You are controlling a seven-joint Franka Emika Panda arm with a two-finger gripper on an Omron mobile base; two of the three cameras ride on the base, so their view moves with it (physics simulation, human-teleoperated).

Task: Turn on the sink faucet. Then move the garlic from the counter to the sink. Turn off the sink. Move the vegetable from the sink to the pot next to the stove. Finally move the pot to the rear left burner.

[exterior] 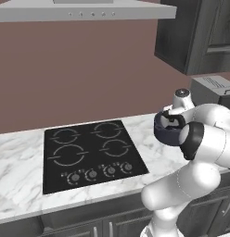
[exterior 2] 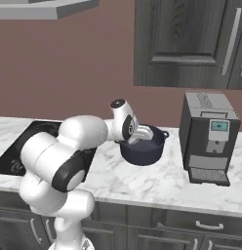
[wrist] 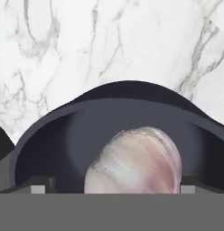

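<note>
At the centre of the right base view, the gripper reaches down into the mouth of the pot, the white hand tilted over the near rim. The fingers stand spread wide apart; in the hand view the two fingertips show as small grey blocks at the lower left and lower right, with the garlic lying between them. Whether the pads touch the bulb cannot be told; a gap shows only on the left side of it, so it reads as loose, not clamped. The garlic is a rounded bulb, pinkish-white with faint purple and grey streaks, glossy, resting inside the pot against its dark inner wall. The pot is round, dark blue-black, matte, with a thick rolled rim and a small side handle at its right in the right base view. It stands on the counter, a white marble slab with grey veins above dark grey cabinets. In the left base view the pot sits at middle right, partly behind the arm's white elbow, and the stove lies to its left: flat black glass, four grey ring burners, a row of small round knobs along the near edge. The rear left burner sits in the cooktop's upper left. At the right of the right base view a boxy grey coffee machine stands apart from the pot.
</note>
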